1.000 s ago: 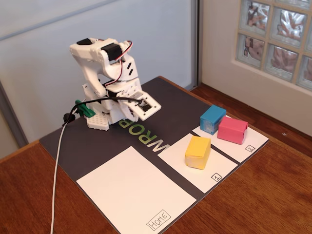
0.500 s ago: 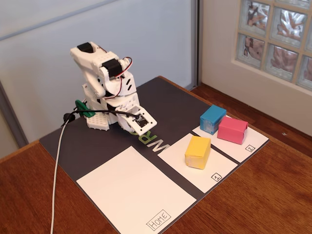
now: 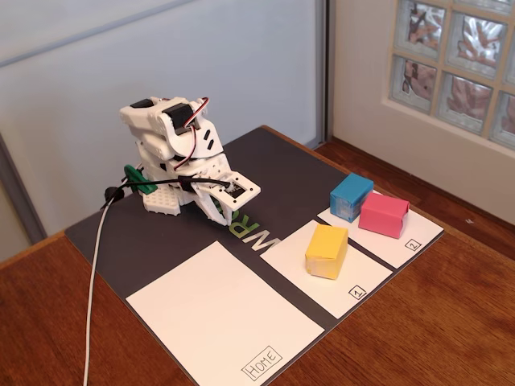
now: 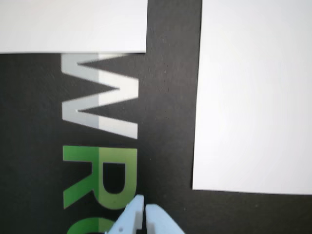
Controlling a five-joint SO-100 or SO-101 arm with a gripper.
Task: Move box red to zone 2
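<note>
Fixed view: white arm (image 3: 173, 153) folded low over its base at back-left of dark mat (image 3: 153, 233), gripper (image 3: 219, 211) pointing down near the mat's green/grey lettering. White cable (image 3: 95, 265) trails off the base across mat & wooden desk (image 3: 434, 322) toward the front edge.

Wrist view: gripper (image 4: 144, 210) tips show at the bottom edge, pale blue-white, pressed together w/ only a hairline between them, holding nothing. Below them the mat w/ letters "W" & "R"; white paper sheets at top-left & right.

Red box (image 3: 383, 215) sits on zone 2 panel (image 3: 406, 241), far right of mat in fixed view, well apart from gripper. Small boxed "2" at panel's near-right corner. Blue box (image 3: 351, 196) just beside red box on its left-rear side, appears touching; it also rests on the same panel's back end.

Yellow box (image 3: 326, 250) on next panel over (image 3: 322, 281), marked "1", slightly skewed to the panel edges. Dark strip of mat separates the two panels.

Large white panel (image 3: 225, 314) at front-left, marked "Home", bare.

Behind: pale wall panel, glass-block window (image 3: 459, 64) upper right
</note>
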